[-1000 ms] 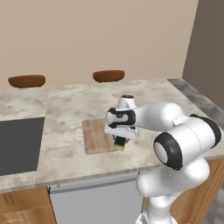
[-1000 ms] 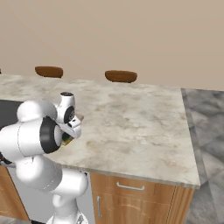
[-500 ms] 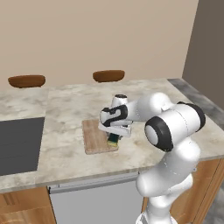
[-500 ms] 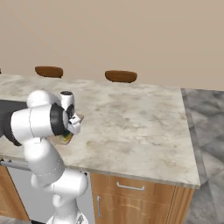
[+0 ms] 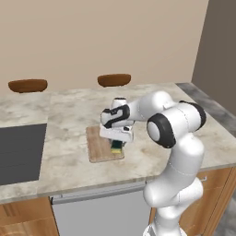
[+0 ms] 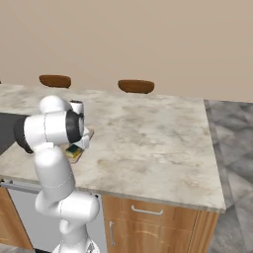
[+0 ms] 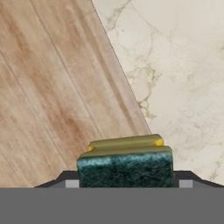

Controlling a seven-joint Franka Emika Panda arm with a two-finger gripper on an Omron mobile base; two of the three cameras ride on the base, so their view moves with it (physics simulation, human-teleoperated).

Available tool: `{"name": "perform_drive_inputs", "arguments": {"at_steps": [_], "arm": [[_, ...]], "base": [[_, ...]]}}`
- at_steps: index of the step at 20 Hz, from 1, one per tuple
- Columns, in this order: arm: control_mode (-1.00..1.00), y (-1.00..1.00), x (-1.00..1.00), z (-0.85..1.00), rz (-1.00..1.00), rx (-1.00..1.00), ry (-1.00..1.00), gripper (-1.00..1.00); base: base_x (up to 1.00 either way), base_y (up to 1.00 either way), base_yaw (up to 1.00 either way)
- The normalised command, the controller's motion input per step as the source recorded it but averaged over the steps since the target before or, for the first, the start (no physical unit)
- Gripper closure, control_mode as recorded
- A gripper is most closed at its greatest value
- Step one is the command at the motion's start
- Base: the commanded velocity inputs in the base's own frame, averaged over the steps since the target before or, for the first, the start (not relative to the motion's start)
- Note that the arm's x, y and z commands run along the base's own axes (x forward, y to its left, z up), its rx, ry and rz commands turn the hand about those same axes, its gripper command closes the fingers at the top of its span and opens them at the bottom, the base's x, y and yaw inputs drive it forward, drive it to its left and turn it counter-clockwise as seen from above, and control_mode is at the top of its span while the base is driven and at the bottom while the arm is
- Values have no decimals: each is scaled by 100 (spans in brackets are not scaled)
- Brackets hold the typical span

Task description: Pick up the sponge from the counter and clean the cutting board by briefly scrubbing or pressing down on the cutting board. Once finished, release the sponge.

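The sponge (image 7: pixel 125 162), dark green over yellow, is held between my fingers over the edge of the cutting board (image 7: pixel 52 96). My gripper (image 5: pixel 117 147) is shut on the sponge (image 5: pixel 116 146) above the board's (image 5: pixel 97 146) right side on the counter (image 5: pixel 69 115). From the right base camera the sponge (image 6: pixel 74 151) peeks out beside my arm, at the board's (image 6: pixel 89 133) near edge. The hand view has wood grain on the left and marbled counter (image 7: pixel 183 70) on the right. Whether the sponge touches the board, I cannot tell.
A dark grey cooktop panel (image 5: pixel 18 152) lies to the left of the board. Two brown stool seats (image 5: pixel 114 79) (image 5: pixel 27 85) stand behind the counter. Wooden cabinet fronts (image 6: pixel 148 222) and a steel appliance front (image 5: pixel 101 212) sit below the counter edge.
My arm has carried the sponge leftward, from the board's right edge to over its right part. The elbow has swung further over the counter.
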Motion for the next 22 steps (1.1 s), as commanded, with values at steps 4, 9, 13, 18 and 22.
{"name": "perform_drive_inputs", "arguments": {"at_steps": [4, 9, 13, 18, 22], "arm": [[-100, 29, -19, -39, 0, 0, 1, 100], [-100, 83, -7, -23, -4, 0, 0, 100], [-100, 98, 0, -18, -6, 0, 0, 100], [-100, 95, 0, -23, -7, 0, 0, 100], [-100, 40, 11, -27, -7, 0, 0, 100]], "base": [[0, 0, 0], [0, 0, 0], [0, 0, 0], [0, 0, 0], [0, 0, 0]]}}
